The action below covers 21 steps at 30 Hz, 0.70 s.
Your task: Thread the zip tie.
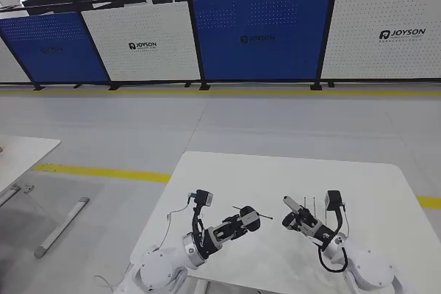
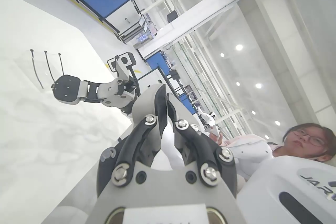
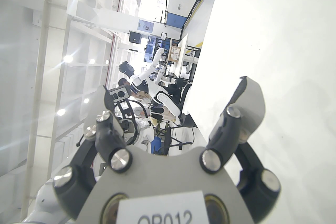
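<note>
A white table [image 1: 353,184] sits on a pale factory floor, with blue and white perforated panels [image 1: 261,37] lining the back and a yellow floor line [image 1: 103,172] running past. Both arms are out over the near half of the table. On the left, the left gripper [image 2: 167,104] is clenched tight, pads pressed together, and the top view shows a thin black zip tie [image 1: 267,217] pinched in it. The strap sticks out on both sides, and the longer end points across towards the other arm. On the right, the right gripper [image 3: 173,87] is released, its two fingers spread wide with nothing between them. It faces the left one across a small gap. Just beside it, three more ties [image 2: 48,66] lie flat on the table, side by side and roughly parallel, their near ends close to the open fingers. Those fingers do not touch the tabletop.
</note>
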{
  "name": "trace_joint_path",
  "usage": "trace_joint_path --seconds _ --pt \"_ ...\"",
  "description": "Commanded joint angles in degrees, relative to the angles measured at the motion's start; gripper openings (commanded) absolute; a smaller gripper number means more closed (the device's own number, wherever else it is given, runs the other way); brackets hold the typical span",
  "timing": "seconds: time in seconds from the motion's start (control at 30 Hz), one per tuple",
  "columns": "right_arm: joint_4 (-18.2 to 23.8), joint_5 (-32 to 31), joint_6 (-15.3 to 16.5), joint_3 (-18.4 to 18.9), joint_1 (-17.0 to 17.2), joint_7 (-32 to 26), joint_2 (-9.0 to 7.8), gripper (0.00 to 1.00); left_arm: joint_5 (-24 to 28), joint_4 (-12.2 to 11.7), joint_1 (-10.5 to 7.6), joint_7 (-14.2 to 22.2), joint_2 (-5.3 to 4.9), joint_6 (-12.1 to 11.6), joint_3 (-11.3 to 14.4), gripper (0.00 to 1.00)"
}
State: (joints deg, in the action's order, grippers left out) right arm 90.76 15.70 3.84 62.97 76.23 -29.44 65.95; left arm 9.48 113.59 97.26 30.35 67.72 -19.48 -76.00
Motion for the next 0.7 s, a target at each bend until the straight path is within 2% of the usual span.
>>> trace_joint_path --seconds 0.0,0.13,0.27,0.53,0.67 --pt "0.0 0.0 0.0 0.0 0.0 0.0 0.00 1.00 0.0 0.0 0.00 0.0 0.00 0.0 0.0 0.00" --pt "0.0 0.0 0.0 0.0 0.0 0.0 0.00 1.00 1.0 0.1 -0.38 -2.0 0.03 0.0 0.0 0.00" --pt "0.0 0.0 0.0 0.0 0.0 0.0 0.00 1.00 2.6 1.0 -0.02 -2.6 -0.07 0.0 -0.9 0.00" --pt "0.0 0.0 0.0 0.0 0.0 0.0 0.00 1.00 -2.7 -0.4 0.75 -2.0 -0.58 0.3 -1.6 0.00" --pt "0.0 0.0 0.0 0.0 0.0 0.0 0.00 1.00 -1.9 -0.8 0.97 -3.1 -0.60 0.2 -1.6 0.00"
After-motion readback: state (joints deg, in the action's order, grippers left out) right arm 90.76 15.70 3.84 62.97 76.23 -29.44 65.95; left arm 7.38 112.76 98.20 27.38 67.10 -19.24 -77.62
